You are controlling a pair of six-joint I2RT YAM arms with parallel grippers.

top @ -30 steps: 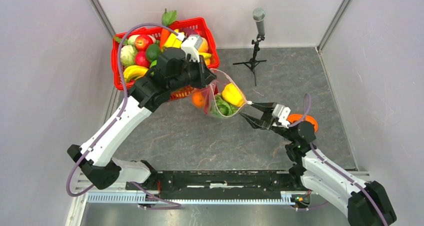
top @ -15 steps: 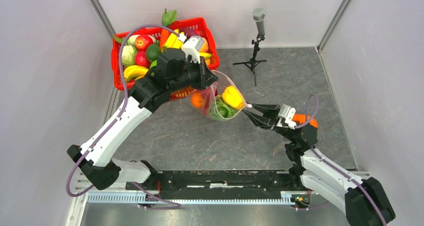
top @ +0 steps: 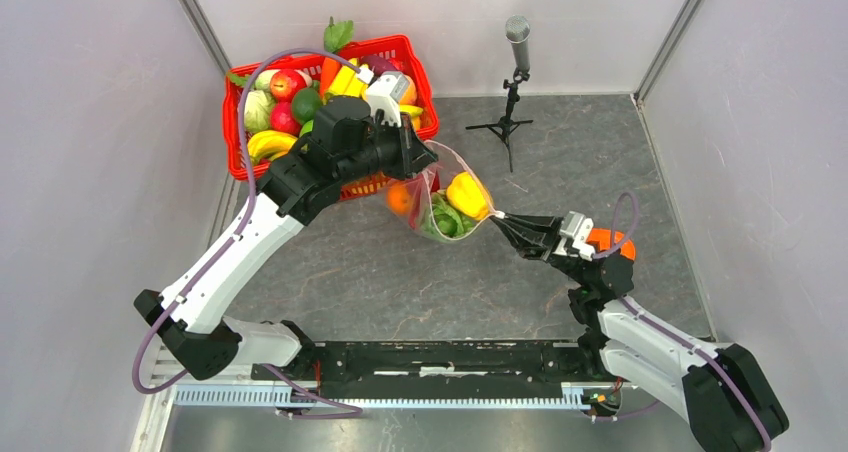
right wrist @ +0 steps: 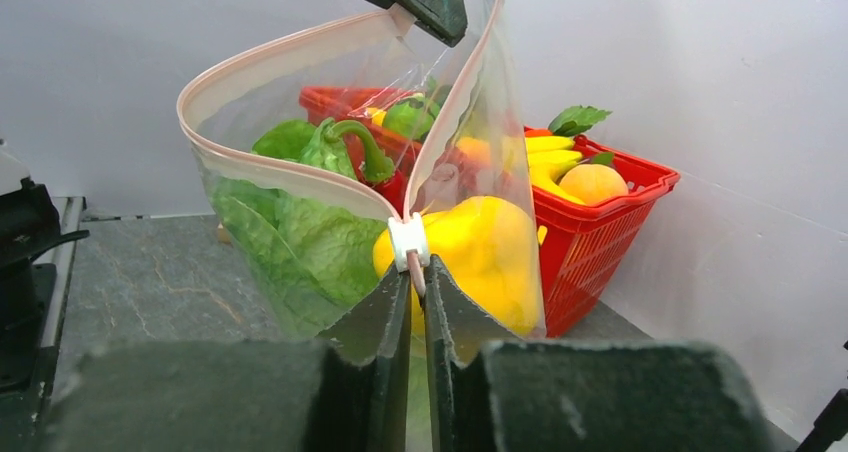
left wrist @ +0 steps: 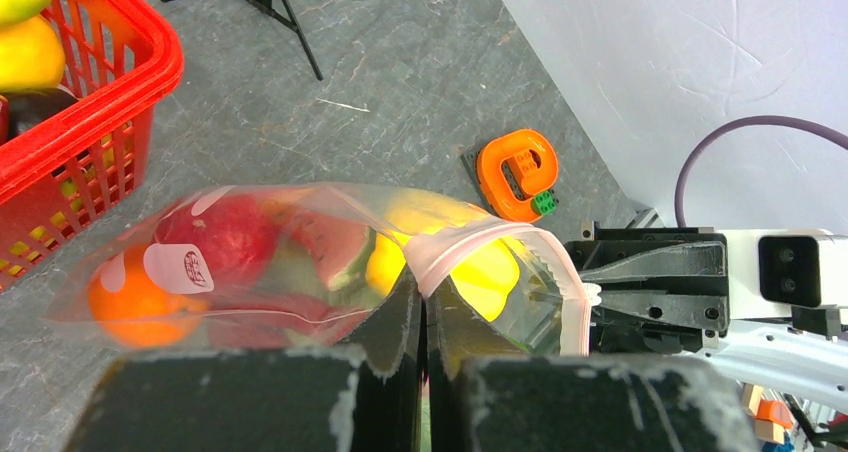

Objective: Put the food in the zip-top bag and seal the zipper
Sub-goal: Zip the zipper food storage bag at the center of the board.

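The bag (left wrist: 330,197) hangs between both arms, just beside the red basket (top: 400,47), its mouth gaping in a loop; inside lie the yellow pepper (right wrist: 480,242), cabbage (right wrist: 290,242), orange (left wrist: 135,297) and red pieces. The left gripper (left wrist: 422,282) pinches one end of the zipper (right wrist: 290,172); the right gripper (right wrist: 418,267) is narrow on the other end, just under the white slider (right wrist: 408,240). The load looks heavy for so thin a strip, so either pinch may slip and drop everything; a hard pull apart could tear the edge; the pepper, high near the rim, could block the seal.
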